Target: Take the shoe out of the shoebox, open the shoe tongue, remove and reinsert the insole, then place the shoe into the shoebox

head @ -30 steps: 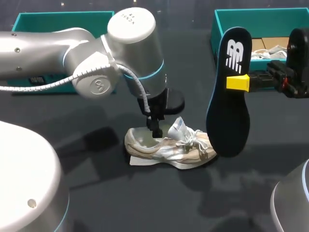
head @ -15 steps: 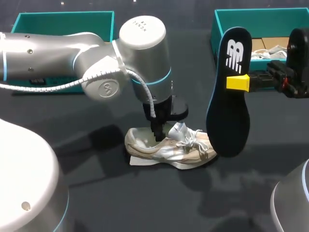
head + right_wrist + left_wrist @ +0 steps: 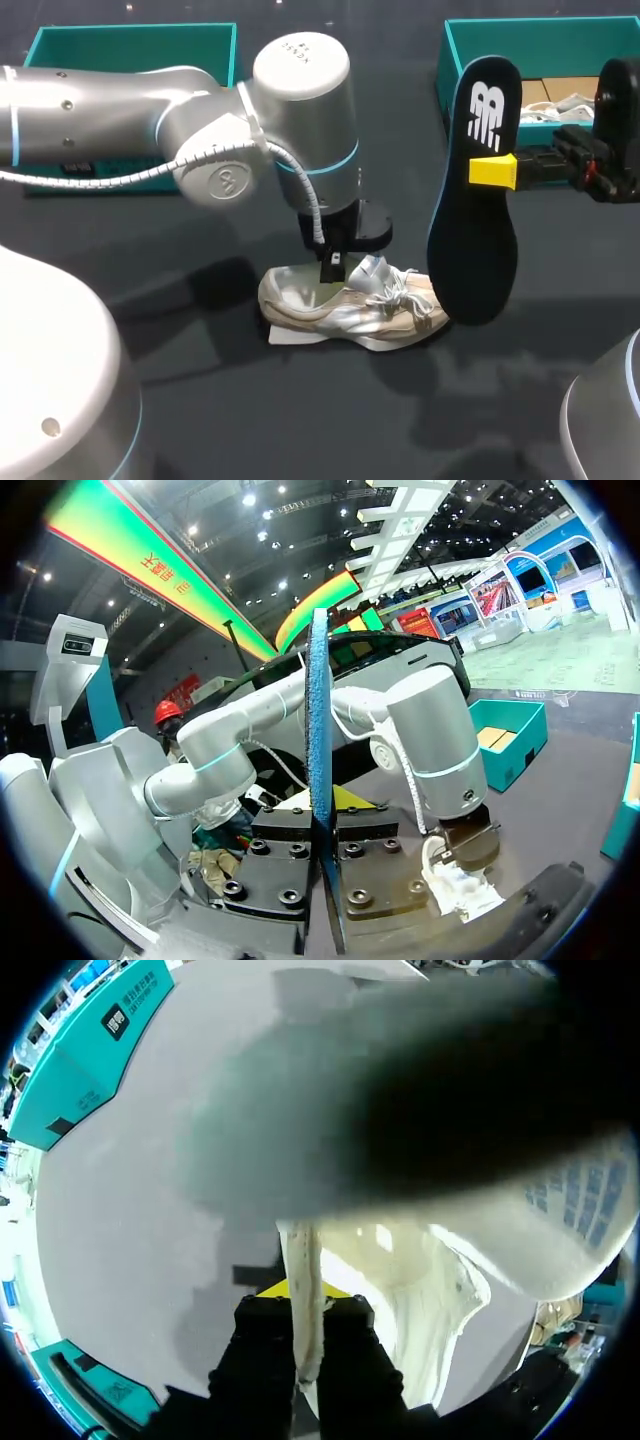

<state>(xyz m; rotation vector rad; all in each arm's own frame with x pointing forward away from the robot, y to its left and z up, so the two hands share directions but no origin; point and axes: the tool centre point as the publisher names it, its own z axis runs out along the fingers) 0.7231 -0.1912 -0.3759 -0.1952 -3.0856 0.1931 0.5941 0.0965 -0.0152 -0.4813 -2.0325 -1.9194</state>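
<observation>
Meanwhile, left jaws clamp the shoe [image 3: 350, 305], right jaws clamp the insole [image 3: 475, 230], near a shoebox [image 3: 520, 28] holding a white item [image 3: 572, 103].

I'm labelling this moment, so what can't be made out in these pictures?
Head view: left gripper, fingertips hidden by its wrist.
Left wrist view: most of shoe, behind dark blur.
Right wrist view: insole faces, seen edge-on.
Head view: shoebox contents, partly behind insole.

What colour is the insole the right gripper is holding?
The insole is black with a white logo, clearest in the head view.
</observation>
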